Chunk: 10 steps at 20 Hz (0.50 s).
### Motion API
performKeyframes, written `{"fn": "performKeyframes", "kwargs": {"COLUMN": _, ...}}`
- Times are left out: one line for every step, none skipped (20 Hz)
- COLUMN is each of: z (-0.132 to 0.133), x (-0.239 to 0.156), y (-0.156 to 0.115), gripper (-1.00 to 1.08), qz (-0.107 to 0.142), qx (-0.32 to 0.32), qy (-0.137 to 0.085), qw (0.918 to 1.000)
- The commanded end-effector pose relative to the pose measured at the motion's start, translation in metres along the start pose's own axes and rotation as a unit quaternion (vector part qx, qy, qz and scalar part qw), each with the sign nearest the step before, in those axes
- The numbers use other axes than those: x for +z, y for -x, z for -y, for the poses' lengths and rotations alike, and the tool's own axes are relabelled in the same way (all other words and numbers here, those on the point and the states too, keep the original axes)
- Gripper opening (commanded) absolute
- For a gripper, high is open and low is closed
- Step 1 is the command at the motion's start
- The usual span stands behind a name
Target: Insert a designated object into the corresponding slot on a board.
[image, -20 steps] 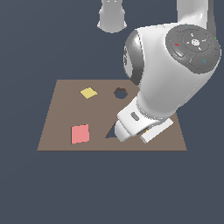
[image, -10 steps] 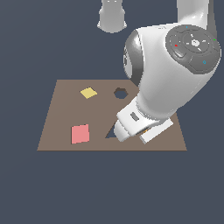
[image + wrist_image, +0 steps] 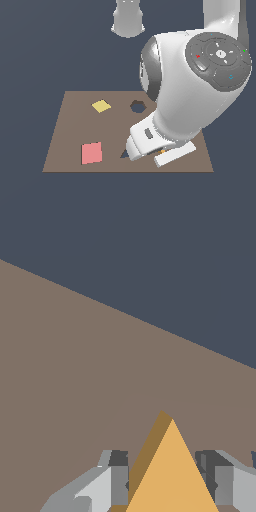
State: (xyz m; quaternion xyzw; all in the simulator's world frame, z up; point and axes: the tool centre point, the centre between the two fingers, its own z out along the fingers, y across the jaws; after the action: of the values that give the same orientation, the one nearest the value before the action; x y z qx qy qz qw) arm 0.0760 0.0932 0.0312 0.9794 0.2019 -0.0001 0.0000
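Gripper: fingers flank orange triangular block, apparently clamped on it, low over brown board. Triangular slot just beside (mostly hidden by arm). Also aboard: yellow tile, pink square, hexagonal hole.

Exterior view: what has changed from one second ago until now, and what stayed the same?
Very little changed. The arm's wrist turned slightly: the round cap with coloured dots sits a bit lower and more toward the exterior view's left. The hand stayed low over the board, near the dark triangular slot. The wrist view shows the orange triangle between the fingers. Yellow tile, pink square and hexagonal hole did not move.
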Motion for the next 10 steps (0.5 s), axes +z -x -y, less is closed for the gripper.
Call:
{"fn": "performKeyframes", "kwargs": {"z": -0.004, "x": -0.001, "y": -0.002, "gripper": -1.00, "qz": 0.000, "qx": 0.032, "qy": 0.000, "qw": 0.9995}}
{"fn": "performKeyframes", "kwargs": {"z": -0.006, "x": -0.001, "y": -0.003, "gripper": -1.00, "qz": 0.000, "qx": 0.047, "qy": 0.000, "qw": 0.9989}}
{"fn": "performKeyframes", "kwargs": {"z": -0.008, "x": -0.001, "y": -0.004, "gripper": -1.00, "qz": 0.000, "qx": 0.062, "qy": 0.000, "qw": 0.9981}}
{"fn": "performKeyframes", "kwargs": {"z": -0.010, "x": -0.001, "y": -0.005, "gripper": -1.00, "qz": 0.000, "qx": 0.079, "qy": 0.000, "qw": 0.9969}}
{"fn": "performKeyframes", "kwargs": {"z": -0.012, "x": -0.002, "y": -0.006, "gripper": -1.00, "qz": 0.000, "qx": 0.096, "qy": 0.000, "qw": 0.9954}}
{"fn": "performKeyframes", "kwargs": {"z": -0.015, "x": -0.002, "y": -0.007, "gripper": -1.00, "qz": 0.000, "qx": 0.114, "qy": 0.000, "qw": 0.9935}}
{"fn": "performKeyframes", "kwargs": {"z": -0.017, "x": -0.002, "y": -0.007, "gripper": -1.00, "qz": 0.000, "qx": 0.133, "qy": 0.000, "qw": 0.9912}}
{"fn": "performKeyframes", "kwargs": {"z": -0.020, "x": -0.002, "y": -0.008, "gripper": -1.00, "qz": 0.000, "qx": 0.152, "qy": 0.000, "qw": 0.9884}}
{"fn": "performKeyframes", "kwargs": {"z": -0.023, "x": -0.003, "y": -0.008, "gripper": -1.00, "qz": 0.000, "qx": 0.172, "qy": 0.000, "qw": 0.9850}}
{"fn": "performKeyframes", "kwargs": {"z": -0.026, "x": -0.003, "y": -0.009, "gripper": -1.00, "qz": 0.000, "qx": 0.194, "qy": 0.000, "qw": 0.9811}}
